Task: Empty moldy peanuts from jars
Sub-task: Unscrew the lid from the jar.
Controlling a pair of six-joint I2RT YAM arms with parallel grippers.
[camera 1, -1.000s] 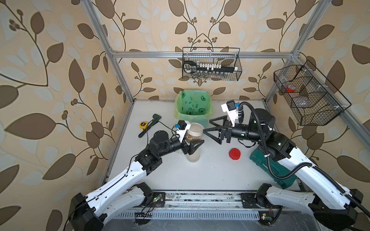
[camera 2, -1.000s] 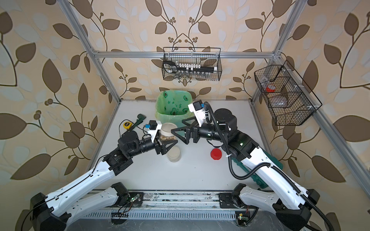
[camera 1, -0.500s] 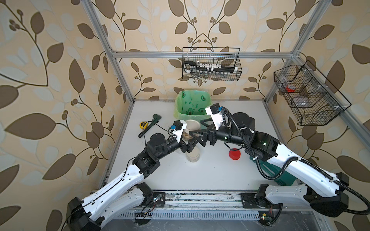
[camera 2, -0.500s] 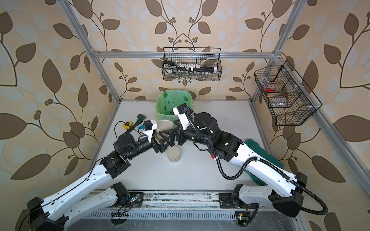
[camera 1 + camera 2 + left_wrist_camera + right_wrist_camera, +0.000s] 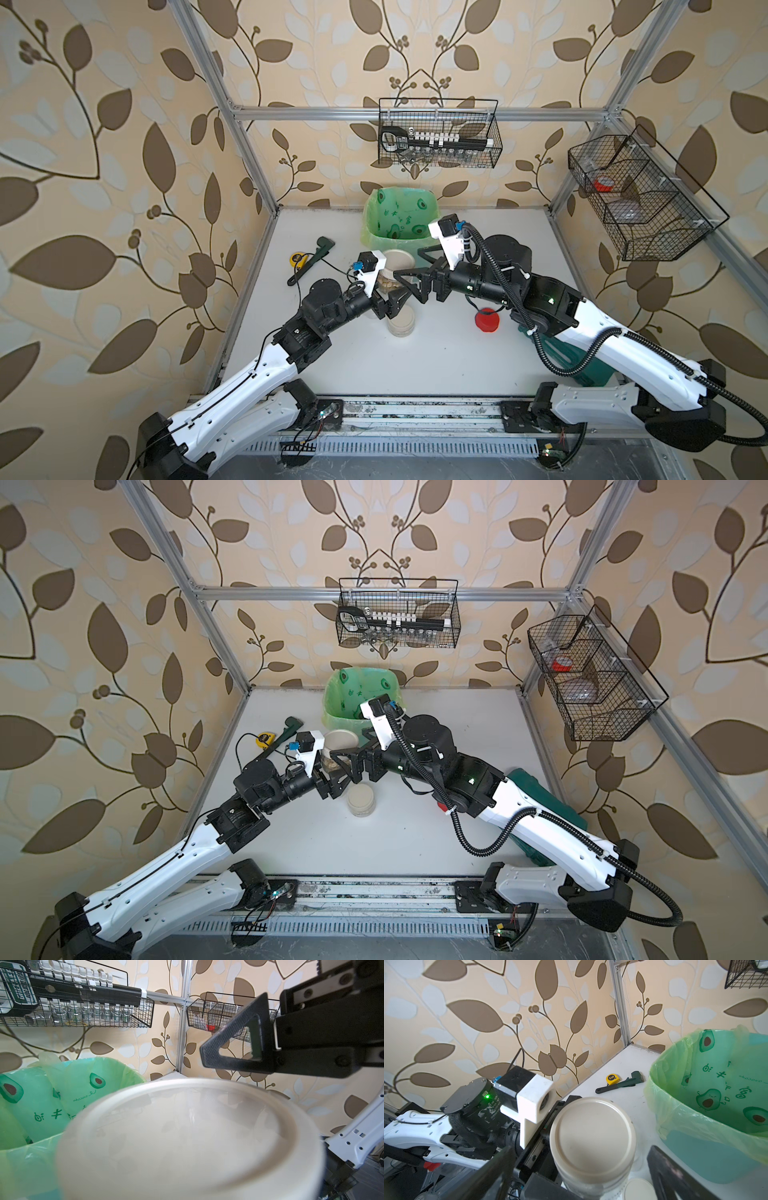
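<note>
A short glass jar with a flat beige lid (image 5: 398, 261) (image 5: 340, 741) (image 5: 592, 1132) hangs above the table in front of the green-lined bin (image 5: 401, 220). My left gripper (image 5: 388, 297) is shut on its glass body. Pale moldy peanuts (image 5: 388, 284) show through the glass. My right gripper (image 5: 406, 262) is open, one finger on each side of the lid, not touching it. The lid (image 5: 187, 1136) fills the left wrist view, and a right finger (image 5: 234, 1043) shows above it. A second short jar (image 5: 401, 326) (image 5: 360, 799) stands lidded on the table just below.
A red screw lid (image 5: 487, 322) lies on the table under the right arm. A yellow tape measure (image 5: 297, 258) and a green wrench (image 5: 311, 257) lie at the left. A dark green case (image 5: 582, 365) sits under the right arm. Wire baskets (image 5: 438, 133) (image 5: 636, 199) hang on the walls.
My right gripper has moved slightly left at the held jar and now straddles its lid. The left gripper has kept the jar almost still.
</note>
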